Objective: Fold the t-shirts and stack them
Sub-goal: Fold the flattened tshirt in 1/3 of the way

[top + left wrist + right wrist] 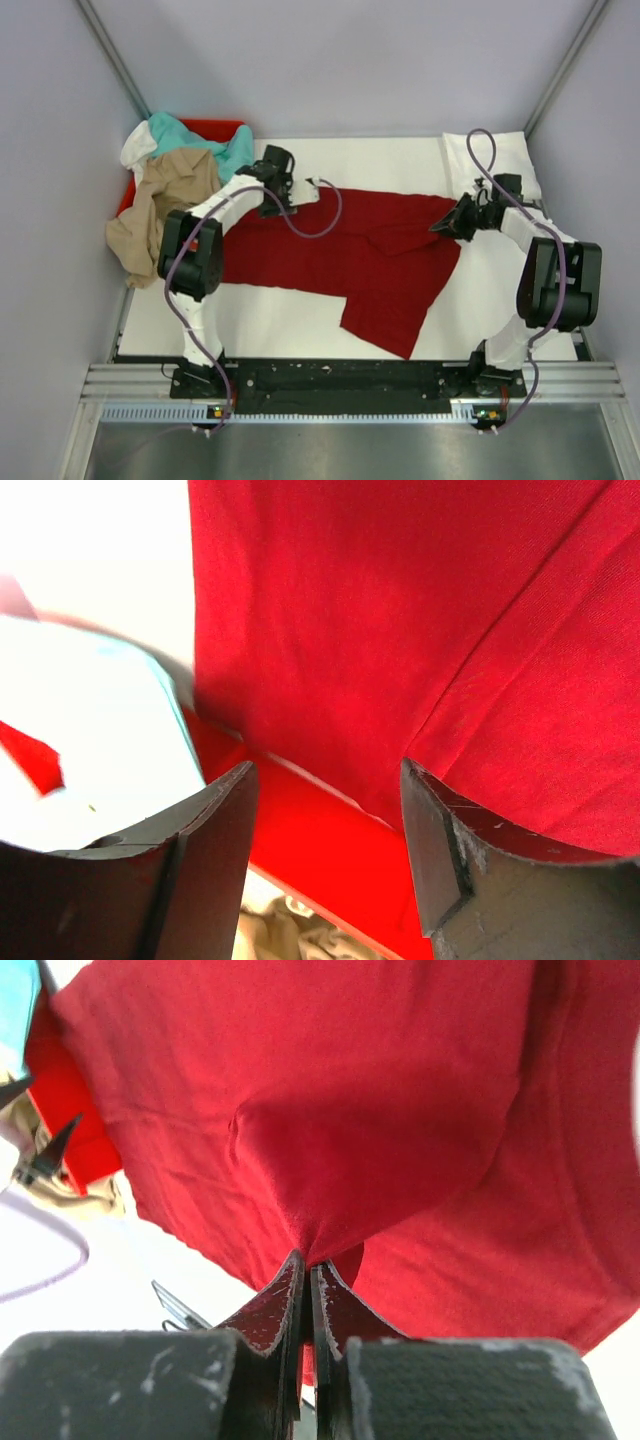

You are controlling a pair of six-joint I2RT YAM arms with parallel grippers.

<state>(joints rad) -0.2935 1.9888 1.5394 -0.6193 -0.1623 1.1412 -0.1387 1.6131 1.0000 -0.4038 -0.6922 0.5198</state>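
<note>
**Ana:** What did the overhead camera show?

**Ben:** A dark red cloth t-shirt [350, 250] lay spread over the white worktop [300, 305], with one part reaching toward the near edge. The left pincer [278, 182] hung over its far left corner, just beside the bright red plastic bin [215, 127]. A tan cloth t-shirt [165, 200], a teal cloth t-shirt [200, 140] and a white cloth t-shirt [137, 148] were heaped in and over that bin. The right pincer [445, 224] sat at the red shirt's right edge.

**Ana:** And the left wrist camera?

**Ben:** Its fingers [225, 815] stood wide apart with nothing between them. Red cloth filled the view beyond, and the bin's rim ran across below it.

**Ana:** The right wrist?

**Ben:** The jaws were pressed together on a small pinch of the red cloth, which puckered up toward the tips.

**Ana:** So one side was gripped and the other wasn't. How would you do the fold well?

**Ben:** I'd bring the left pincer down on the matching edge and close it on the cloth before either arm lifted. Then I'd move both arms together at the same height, so the carried edge stayed straight and landed square. I'd also keep the left side away from the bin, because the tan shirt hanging there looked easy to snag.
</note>
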